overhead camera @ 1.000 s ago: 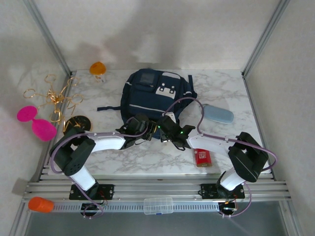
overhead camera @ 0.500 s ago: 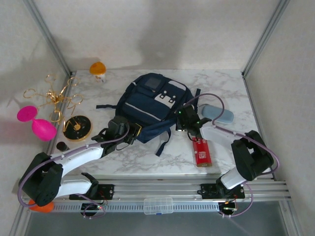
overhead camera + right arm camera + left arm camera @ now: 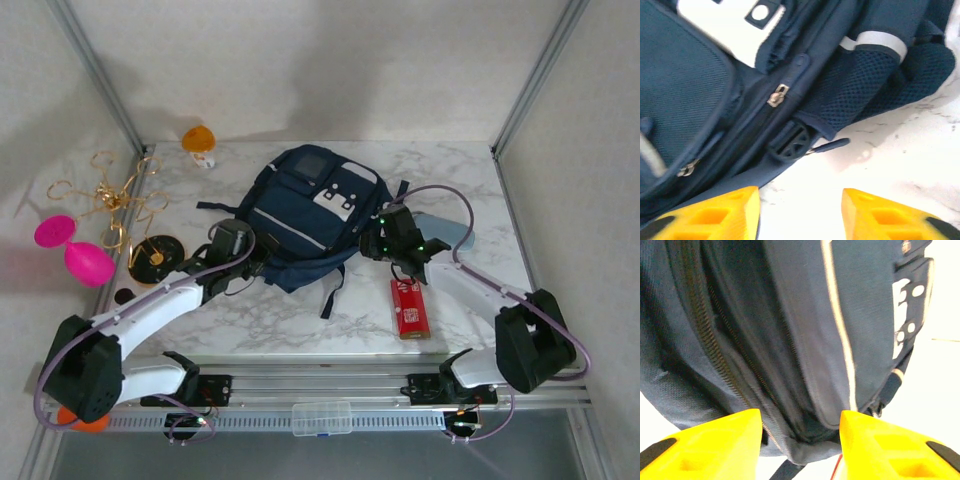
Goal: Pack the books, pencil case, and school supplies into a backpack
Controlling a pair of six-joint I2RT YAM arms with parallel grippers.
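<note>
The backpack point(image 3: 305, 215) lies front-up mid-bench point(image 3: 450, 180), its long axis slanting from near-left to far-right. The left tool point(image 3: 245, 260) sits at its near-left end, fingers apart and empty. The right tool point(image 3: 380, 243) sits at its right side, also parted and empty. Right of the backpack lies the pencil case point(image 3: 452, 236). Near-right is the red box point(image 3: 410, 308), pointing lengthways near-to-far.
</note>
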